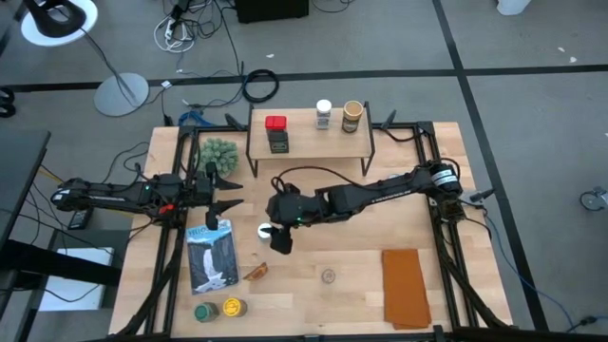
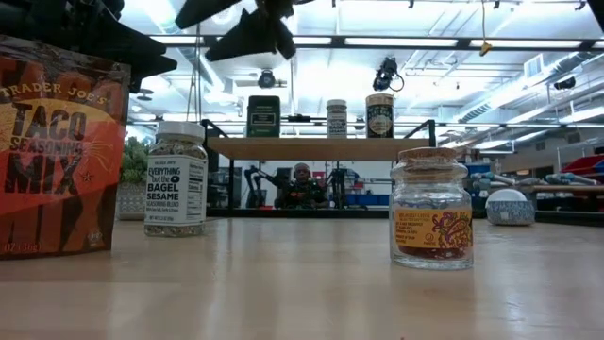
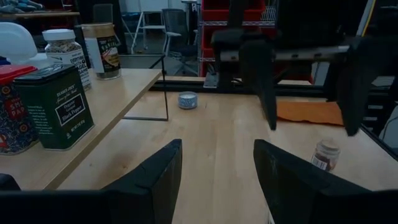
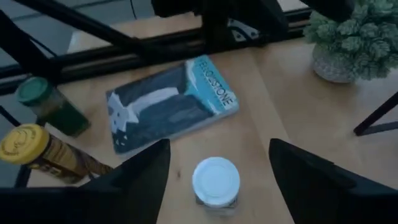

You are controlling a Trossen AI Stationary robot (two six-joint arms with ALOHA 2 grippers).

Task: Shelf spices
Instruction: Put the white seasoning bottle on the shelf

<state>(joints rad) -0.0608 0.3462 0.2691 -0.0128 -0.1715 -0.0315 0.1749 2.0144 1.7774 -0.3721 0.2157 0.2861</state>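
Shelf (image 1: 309, 126) at the table's far edge, wooden top on thin black legs, already carrying four spices: red-lidded tin (image 1: 275, 124) with dark green tin (image 1: 278, 142) beside it, white-capped jar (image 1: 324, 114), brown-lidded jar (image 1: 352, 116). Right gripper (image 4: 217, 163) out over mid-table, fingers spread wide, hovering directly above a white-lidded jar (image 4: 216, 181) that stands upright between them, not gripped. Blue pouch (image 4: 171, 102) lies flat just left of that jar; green-lidded jar (image 4: 43, 102) and yellow-lidded jar (image 4: 37, 149) near the front-left corner. Left gripper (image 3: 217, 165) at the table's left side, beside the plant (image 1: 218, 152), fingers wide apart, holding nothing. Orange cloth (image 1: 406, 286) front right
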